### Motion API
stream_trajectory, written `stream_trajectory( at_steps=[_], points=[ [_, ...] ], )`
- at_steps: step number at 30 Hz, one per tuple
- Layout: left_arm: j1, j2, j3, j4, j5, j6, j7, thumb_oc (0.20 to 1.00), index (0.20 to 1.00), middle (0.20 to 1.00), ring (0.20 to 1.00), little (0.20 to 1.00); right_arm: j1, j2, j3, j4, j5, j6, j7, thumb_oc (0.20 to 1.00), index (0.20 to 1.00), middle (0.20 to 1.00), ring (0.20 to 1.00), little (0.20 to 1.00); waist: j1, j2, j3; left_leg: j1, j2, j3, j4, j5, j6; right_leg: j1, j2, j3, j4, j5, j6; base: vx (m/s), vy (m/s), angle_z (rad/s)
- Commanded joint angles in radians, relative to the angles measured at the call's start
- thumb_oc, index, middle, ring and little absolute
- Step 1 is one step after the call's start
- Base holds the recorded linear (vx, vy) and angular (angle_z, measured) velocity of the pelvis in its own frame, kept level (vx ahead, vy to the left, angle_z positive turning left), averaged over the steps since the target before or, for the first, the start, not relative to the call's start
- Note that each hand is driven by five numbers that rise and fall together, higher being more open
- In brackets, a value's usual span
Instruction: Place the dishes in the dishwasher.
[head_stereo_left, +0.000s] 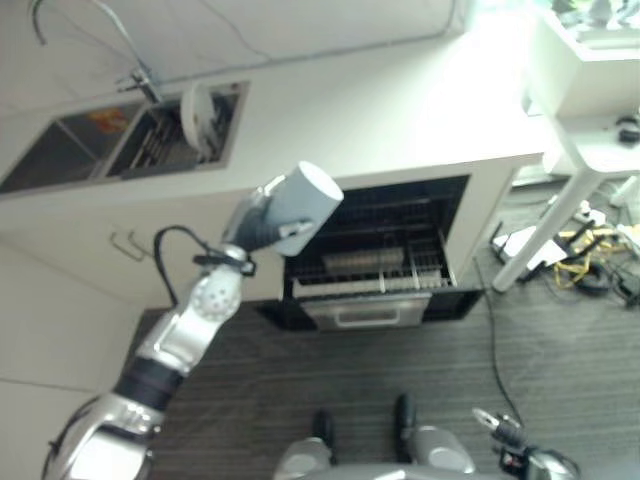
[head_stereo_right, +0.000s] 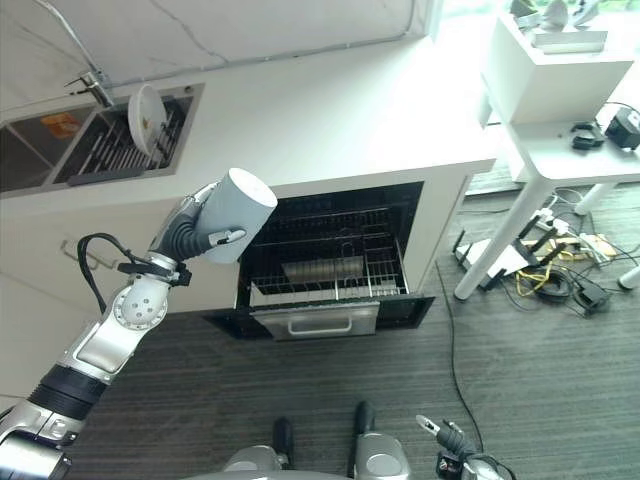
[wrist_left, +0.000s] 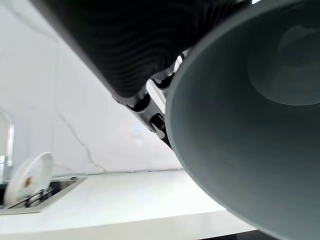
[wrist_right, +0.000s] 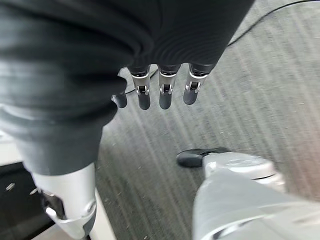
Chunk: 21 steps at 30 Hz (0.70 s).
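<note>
My left hand (head_stereo_left: 262, 222) is shut on a grey cup (head_stereo_left: 302, 203) and holds it tilted in the air, just left of the open dishwasher (head_stereo_left: 375, 250). The cup's hollow inside (wrist_left: 250, 125) faces the left wrist view, beside the hand's dark cover (wrist_left: 135, 45). The dishwasher's wire rack (head_stereo_right: 325, 262) is pulled out over the floor, with a pale dish lying in it. A white plate (head_stereo_right: 146, 112) stands on edge in the sink's rack (head_stereo_left: 165, 140). Low at my right side, my right hand (wrist_right: 166, 95) hangs open over the carpet.
A white countertop (head_stereo_left: 400, 110) runs above the dishwasher, with a sink and faucet (head_stereo_left: 135, 60) at its left end. A white table (head_stereo_right: 560, 150) stands to the right. Cables and a power strip (head_stereo_right: 545, 270) lie on the floor under it. Grey carpet (head_stereo_right: 300, 370) lies before the dishwasher.
</note>
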Motion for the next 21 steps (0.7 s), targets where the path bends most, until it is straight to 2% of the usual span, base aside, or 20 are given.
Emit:
stream_trajectory(
  at_steps=[1,5,8,10,12,14,15,16,18,20,21],
  points=[
    [-0.051,0.003,0.039,-0.002,-0.031,-0.097,0.085,0.200,0.200,0.200,0.200,0.200,-0.022,-0.014,-0.031,-0.018,0.085,-0.091,0.007,1.000,1.000,1.000,1.000,1.000,-0.015,-0.055,0.022,-0.042,-0.040,0.004,0.085,-0.070,0.009,0.070,-0.097,0.072,0.083,-0.143,0.101,0.03,0.116,0.18],
    [-0.033,-0.007,0.044,0.017,0.007,-0.097,0.115,0.200,0.200,0.200,0.200,0.200,0.006,-0.009,-0.045,-0.195,0.136,-0.131,-0.013,1.000,1.000,1.000,1.000,1.000,-0.028,-0.059,0.021,0.016,-0.025,0.006,-0.030,-0.043,0.010,0.073,-0.107,0.066,0.076,-0.133,0.122,0.06,0.110,-0.03],
    [-0.019,-0.011,0.053,0.043,0.007,-0.115,0.161,0.200,0.200,0.200,0.200,0.200,0.055,0.011,-0.032,-0.355,0.111,-0.196,-0.037,1.000,1.000,1.000,1.000,1.000,-0.044,-0.071,0.009,0.046,-0.021,0.029,-0.080,-0.037,0.013,0.079,-0.116,0.063,0.056,-0.120,0.140,0.08,0.014,-0.37],
    [-0.005,-0.018,0.064,0.046,0.009,-0.148,0.194,0.200,0.200,0.200,0.200,0.200,0.097,0.014,-0.058,-0.505,0.108,-0.271,-0.064,1.000,1.000,1.000,1.000,1.000,-0.062,-0.083,-0.002,0.062,-0.011,0.059,-0.108,-0.032,0.012,0.085,-0.118,0.061,0.040,-0.114,0.149,0.09,-0.012,-0.05],
    [0.017,-0.051,0.071,0.043,-0.040,-0.168,0.235,0.200,0.200,0.200,0.200,0.200,0.144,0.018,-0.077,-0.702,0.077,-0.261,-0.076,1.000,1.000,1.000,1.000,1.000,-0.085,-0.096,-0.004,0.067,-0.008,0.083,-0.110,-0.035,0.016,0.082,-0.122,0.069,0.030,-0.106,0.156,0.05,0.004,-0.20],
    [0.051,-0.090,0.086,0.032,-0.103,-0.192,0.251,0.200,0.200,0.200,0.200,0.200,0.173,0.024,-0.086,-0.812,0.062,-0.268,-0.065,1.000,1.000,1.000,1.000,1.000,-0.095,-0.103,-0.008,0.070,-0.009,0.091,-0.109,-0.039,0.021,0.080,-0.121,0.079,0.027,-0.105,0.156,0.05,0.005,-0.16],
    [0.086,-0.135,0.097,0.025,-0.151,-0.192,0.272,0.200,0.200,0.200,0.200,0.200,0.201,0.027,-0.089,-0.911,0.024,-0.308,-0.082,1.000,1.000,1.000,1.000,1.000,-0.104,-0.109,-0.012,0.074,-0.012,0.096,-0.108,-0.044,0.025,0.081,-0.120,0.087,0.024,-0.103,0.157,0.06,0.003,-0.37],
    [0.093,-0.144,0.096,0.033,-0.174,-0.203,0.282,0.200,0.200,0.200,0.200,0.200,0.213,0.022,-0.090,-0.948,0.014,-0.336,-0.099,1.000,1.000,1.000,1.000,1.000,-0.108,-0.111,-0.015,0.077,-0.015,0.100,-0.107,-0.047,0.027,0.082,-0.120,0.089,0.021,-0.101,0.159,0.08,0.003,-0.37],
    [0.137,-0.197,0.105,0.027,-0.140,-0.229,0.349,0.200,0.200,0.200,0.200,0.200,0.229,0.002,-0.100,-1.071,-0.012,-0.417,-0.141,1.000,1.000,1.000,1.000,1.000,-0.116,-0.118,-0.020,0.078,-0.014,0.112,-0.101,-0.050,0.029,0.080,-0.123,0.093,0.020,-0.096,0.160,0.06,0.012,-0.37],
    [0.128,-0.213,0.078,0.048,-0.083,-0.266,0.493,0.200,0.200,0.200,0.200,0.200,0.223,-0.019,-0.092,-1.212,0.021,-0.515,-0.089,1.000,1.000,1.000,1.000,1.000,-0.130,-0.118,-0.029,0.087,-0.018,0.133,-0.098,-0.061,0.034,0.080,-0.126,0.101,0.008,-0.088,0.164,0.07,0.060,-0.49],
    [0.110,-0.222,0.067,0.060,-0.025,-0.272,0.558,0.200,0.200,0.200,0.200,0.200,0.199,-0.029,-0.073,-1.266,0.008,-0.542,-0.072,1.000,1.000,1.000,1.000,1.000,-0.134,-0.116,-0.034,0.089,-0.021,0.138,-0.098,-0.064,0.035,0.080,-0.129,0.106,0.003,-0.085,0.166,0.07,0.083,-0.39]
  ],
)
